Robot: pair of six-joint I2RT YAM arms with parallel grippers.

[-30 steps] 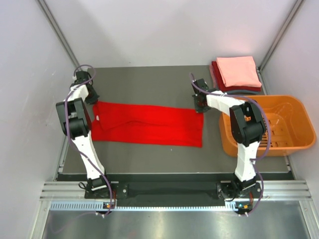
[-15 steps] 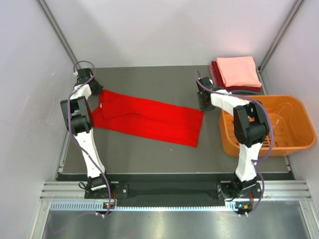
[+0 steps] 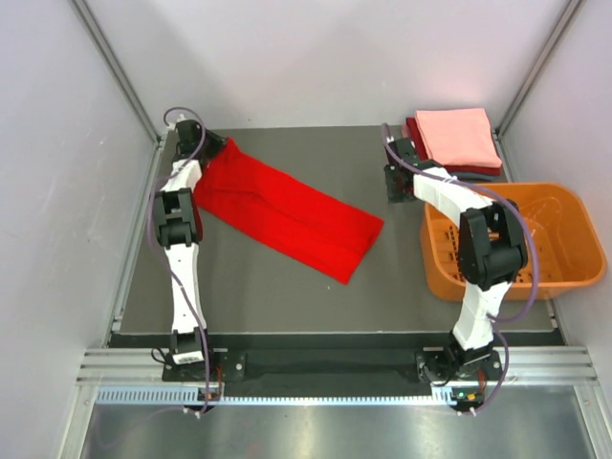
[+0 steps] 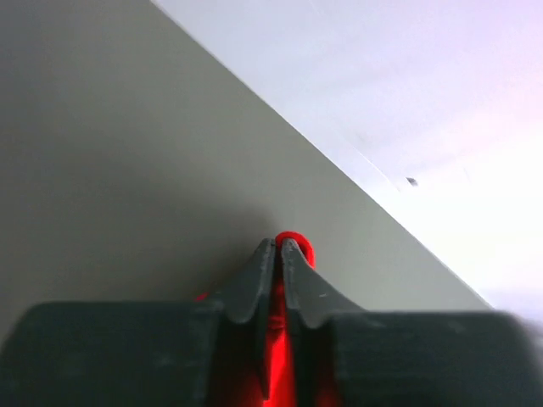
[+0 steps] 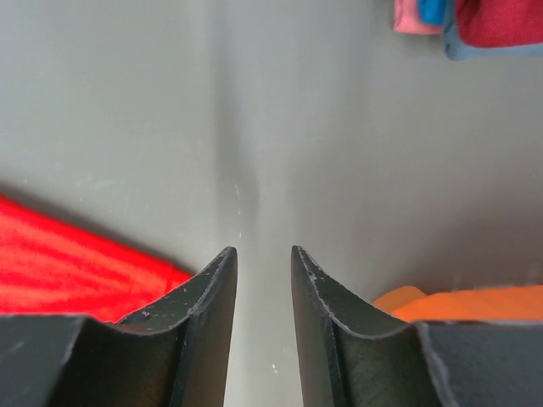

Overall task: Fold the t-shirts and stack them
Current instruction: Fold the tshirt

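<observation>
Red shirt (image 3: 287, 210): long strip, diagonal from far-left corner.
Left gripper (image 3: 207, 145): clamped on its far end.
Right gripper (image 5: 263, 252): fingers apart, empty, near far-right stack (image 3: 457, 137).

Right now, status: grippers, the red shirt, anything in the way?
Left gripper shut on red t-shirt end, far-left. Right gripper open, empty, off the cloth. Shirt lies diagonal on table; nothing on it.

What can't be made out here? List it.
Left wrist view: the left gripper hides nearly all of the red t-shirt.
Top view: the salmon-pink shirt covers the stack; count unclear.
Right wrist view: the top edge cuts off the stack; the right gripper hides most of the orange basket.
</observation>
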